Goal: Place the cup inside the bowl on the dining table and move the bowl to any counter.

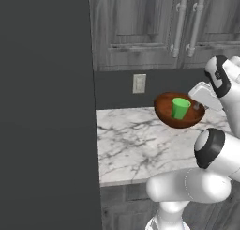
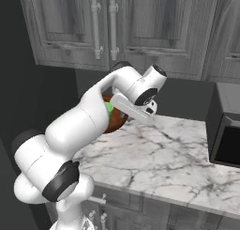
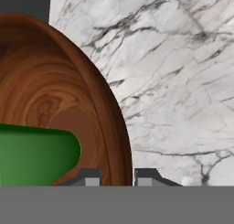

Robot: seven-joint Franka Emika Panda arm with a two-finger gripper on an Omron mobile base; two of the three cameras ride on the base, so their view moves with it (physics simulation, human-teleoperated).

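A: Where's the cup [image 1: 180,108]?
B: In the bowl [image 1: 166,112], which is tilted above the tabletop [image 1: 136,144], near its back edge.
A: And the end effector [image 3: 118,176]?
B: At the bowl's rim, one finger inside, one outside.
A: Behind that?
B: An outlet [image 1: 139,83] on the wall, left of the bowl; cabinets [image 1: 140,27] above; an oven [image 2: 227,128] at the tabletop's right end.

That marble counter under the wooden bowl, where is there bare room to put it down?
The white-grey veined marble counter lies bare from the dark wall on the left to its front edge. On the right, a dark appliance crowds the far end. The brown wooden bowl holds the green cup.
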